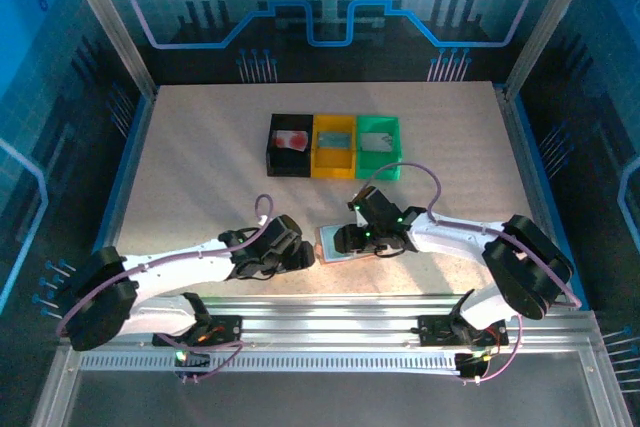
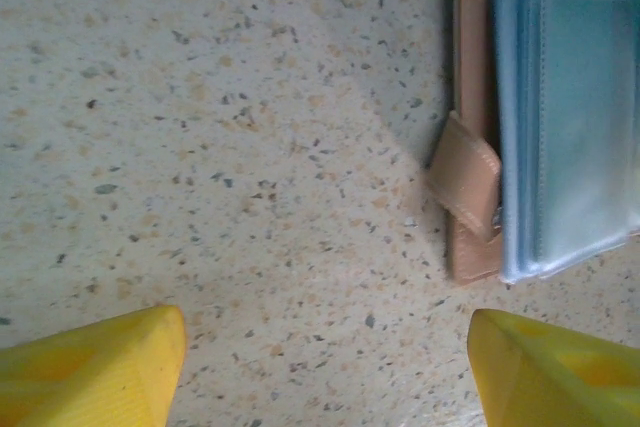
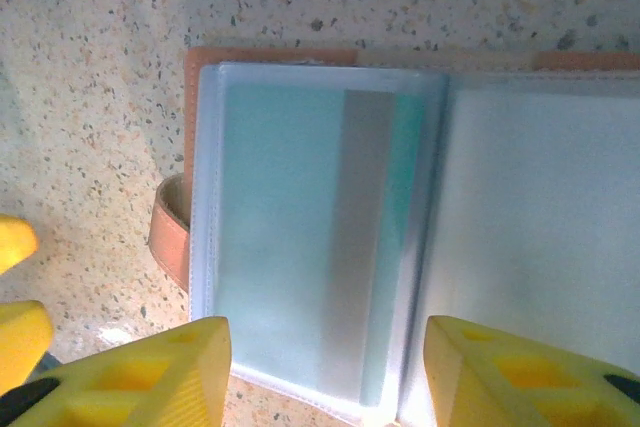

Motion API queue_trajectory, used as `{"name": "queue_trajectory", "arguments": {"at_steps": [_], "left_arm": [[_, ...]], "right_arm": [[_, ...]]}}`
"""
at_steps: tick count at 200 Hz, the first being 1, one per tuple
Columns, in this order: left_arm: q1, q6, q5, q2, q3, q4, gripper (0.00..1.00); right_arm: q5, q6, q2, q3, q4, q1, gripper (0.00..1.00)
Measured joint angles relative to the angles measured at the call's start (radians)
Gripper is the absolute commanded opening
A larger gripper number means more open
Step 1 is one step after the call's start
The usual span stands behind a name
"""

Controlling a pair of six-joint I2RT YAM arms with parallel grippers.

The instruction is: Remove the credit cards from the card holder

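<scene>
Left gripper (image 2: 325, 352): your yellow fingers (image 2: 90, 367) stand spread over bare table (image 2: 200, 147), gripping nothing.
Right gripper (image 3: 325, 352): spread too, hovering over the open sleeves.
Bins (image 1: 335, 145): mid-table, toward the far edge.
Card holder (image 3: 450, 217): open at the near edge's middle, between your grippers.
Teal card (image 3: 290, 227): the right wrist view shows you it sleeved.
Strap (image 2: 465, 172): clearest from your left wrist.

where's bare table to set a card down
Wide bare table left of the black bin and right of the green bin; a narrower strip between bins and card holder. Crowded there: left gripper, right gripper.
</scene>
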Motion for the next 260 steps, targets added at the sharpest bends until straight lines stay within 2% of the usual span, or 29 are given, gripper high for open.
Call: {"name": "queue_trajectory", "arguments": {"at_steps": [60, 93, 120, 150, 188, 260], "left_arm": [[0.000, -0.005, 0.023, 0.046, 0.057, 0.046, 0.76], [0.001, -0.007, 0.013, 0.033, 0.060, 0.058, 0.75], [0.002, -0.023, -0.025, -0.043, 0.021, 0.057, 0.75], [0.016, -0.050, -0.071, -0.176, -0.043, 0.023, 0.75], [0.043, -0.062, -0.098, -0.296, -0.080, -0.041, 0.76], [0.051, -0.062, -0.099, -0.337, -0.115, -0.076, 0.76]], "right_arm": [[-0.038, 0.010, -0.043, -0.040, 0.032, -0.028, 0.54], [0.088, -0.013, -0.078, 0.006, -0.075, 0.017, 0.54], [0.187, -0.035, -0.073, 0.080, -0.148, 0.091, 0.55], [0.264, -0.042, -0.019, 0.143, -0.189, 0.173, 0.55], [0.308, -0.043, 0.086, 0.206, -0.234, 0.218, 0.54], [0.378, -0.055, 0.214, 0.312, -0.281, 0.263, 0.49]]}}
